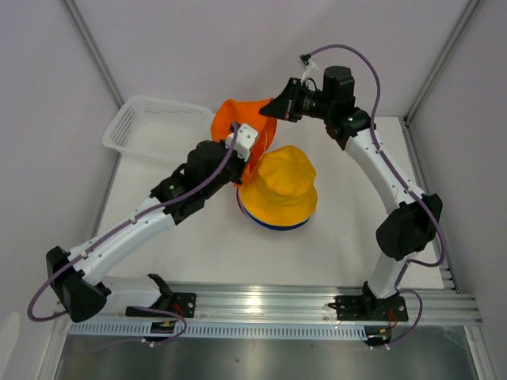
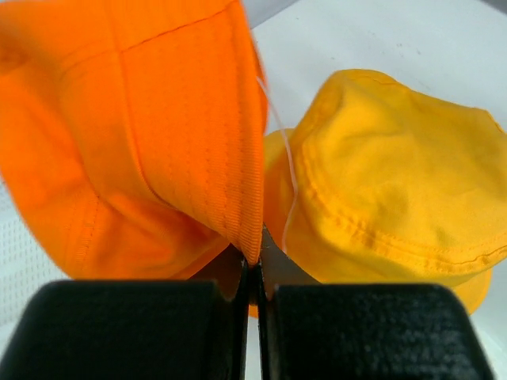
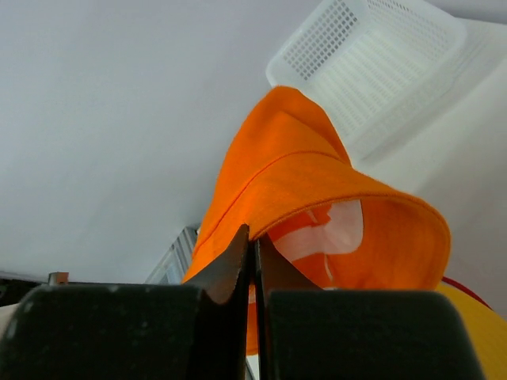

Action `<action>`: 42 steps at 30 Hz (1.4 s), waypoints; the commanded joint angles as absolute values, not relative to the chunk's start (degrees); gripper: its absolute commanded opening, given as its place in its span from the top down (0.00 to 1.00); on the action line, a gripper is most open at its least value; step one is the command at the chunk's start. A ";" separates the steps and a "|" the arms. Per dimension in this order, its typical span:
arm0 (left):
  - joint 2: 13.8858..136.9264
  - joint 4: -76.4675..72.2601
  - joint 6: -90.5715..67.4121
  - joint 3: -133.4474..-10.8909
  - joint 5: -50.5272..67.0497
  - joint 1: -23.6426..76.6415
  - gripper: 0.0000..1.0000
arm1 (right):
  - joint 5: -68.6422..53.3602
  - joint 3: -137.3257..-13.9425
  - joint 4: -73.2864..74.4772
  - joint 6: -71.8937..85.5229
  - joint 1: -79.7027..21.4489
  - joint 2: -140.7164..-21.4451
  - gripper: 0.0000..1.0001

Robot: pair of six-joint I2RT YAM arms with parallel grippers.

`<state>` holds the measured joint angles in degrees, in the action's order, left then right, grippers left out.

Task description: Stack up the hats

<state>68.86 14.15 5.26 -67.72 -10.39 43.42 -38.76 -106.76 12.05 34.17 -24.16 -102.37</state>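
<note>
The white slatted plastic basket [image 1: 154, 127] is sitting behind and left of the soft yellow bucket hat [image 1: 279, 186]. The floppy orange bucket hat [image 1: 238, 117] is hanging in the air just behind the yellow hat. The left gripper [image 2: 252, 273] and right gripper [image 3: 252, 255] are both pinching its brim, squeezed tight.
</note>
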 commanded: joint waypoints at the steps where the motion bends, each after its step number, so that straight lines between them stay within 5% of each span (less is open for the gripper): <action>1: 70.40 14.41 11.86 -72.94 -13.01 48.32 0.99 | -43.07 -105.23 13.09 30.32 -21.01 -101.70 1.00; 8: 70.40 14.50 15.55 -72.16 -16.17 57.82 0.99 | -41.67 -85.37 3.52 36.30 -16.97 -87.91 1.00; 26: 75.23 27.94 21.27 -76.73 -14.59 69.17 0.99 | -29.18 -62.15 15.91 32.78 -10.99 -66.54 1.00; 35: 75.41 32.33 14.77 -77.61 -3.87 71.72 0.99 | -28.21 -53.09 15.82 32.96 -9.32 -61.44 1.00; 42: 74.62 33.14 11.61 -76.12 2.37 72.86 0.88 | -24.62 -49.58 19.68 30.76 -7.91 -57.92 1.00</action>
<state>76.93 31.81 15.29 -74.76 -4.84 70.98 -32.32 -51.31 17.85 33.65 -9.74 -59.40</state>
